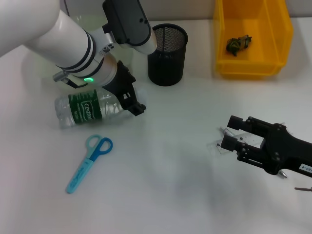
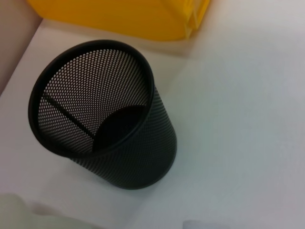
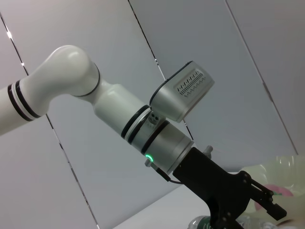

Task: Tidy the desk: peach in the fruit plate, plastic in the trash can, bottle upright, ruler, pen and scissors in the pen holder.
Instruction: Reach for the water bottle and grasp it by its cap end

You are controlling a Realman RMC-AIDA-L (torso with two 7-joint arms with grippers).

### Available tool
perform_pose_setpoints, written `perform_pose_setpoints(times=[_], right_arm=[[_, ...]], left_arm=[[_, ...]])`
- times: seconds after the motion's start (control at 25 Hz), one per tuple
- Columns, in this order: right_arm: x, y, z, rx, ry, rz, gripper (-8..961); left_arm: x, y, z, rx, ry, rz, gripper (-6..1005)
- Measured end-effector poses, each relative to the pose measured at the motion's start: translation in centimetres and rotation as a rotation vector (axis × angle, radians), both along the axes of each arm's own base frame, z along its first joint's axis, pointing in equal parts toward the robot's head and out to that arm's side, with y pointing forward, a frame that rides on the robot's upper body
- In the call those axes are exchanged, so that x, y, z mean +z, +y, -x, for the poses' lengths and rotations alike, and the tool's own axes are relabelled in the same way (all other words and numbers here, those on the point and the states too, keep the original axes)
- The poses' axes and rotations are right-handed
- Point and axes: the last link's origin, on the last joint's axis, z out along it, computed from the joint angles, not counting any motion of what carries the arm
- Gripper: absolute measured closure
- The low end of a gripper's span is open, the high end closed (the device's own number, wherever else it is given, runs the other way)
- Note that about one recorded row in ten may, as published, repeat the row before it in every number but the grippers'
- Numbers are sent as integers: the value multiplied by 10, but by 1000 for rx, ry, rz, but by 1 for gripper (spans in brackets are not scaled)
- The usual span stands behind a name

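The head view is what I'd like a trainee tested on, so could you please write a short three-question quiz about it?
1. True or false: the water bottle stands upright.
2. Which item lies nearest the scissors? A) yellow bin B) water bottle C) mesh pen holder
3. Fill in: the left end effector is at the ____.

Key: 1 false, it lies on its side. 2 B. 3 water bottle; the right end effector is well above the table.

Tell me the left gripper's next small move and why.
Probably close on the bottle and tip it upright: it lies on its side on the table, and the left gripper sits at its neck end. It is open and not gripping yet.
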Motion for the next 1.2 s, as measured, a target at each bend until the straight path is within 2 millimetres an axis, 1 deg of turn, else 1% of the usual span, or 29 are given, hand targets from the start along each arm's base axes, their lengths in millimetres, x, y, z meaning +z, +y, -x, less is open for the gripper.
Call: perform_pose_setpoints(times=[0.32, 1.0, 1.2], right_arm=[[0, 0, 0, -2, 0, -1, 291], [-1, 3, 0, -7, -3, -1, 291], [-1, 4, 1, -4, -2, -2, 290]], left_arm=[[-6, 2, 6, 8, 20, 4, 216], [-8, 4, 7, -3, 28, -2, 217], [-8, 4, 8, -5, 35, -3, 387]])
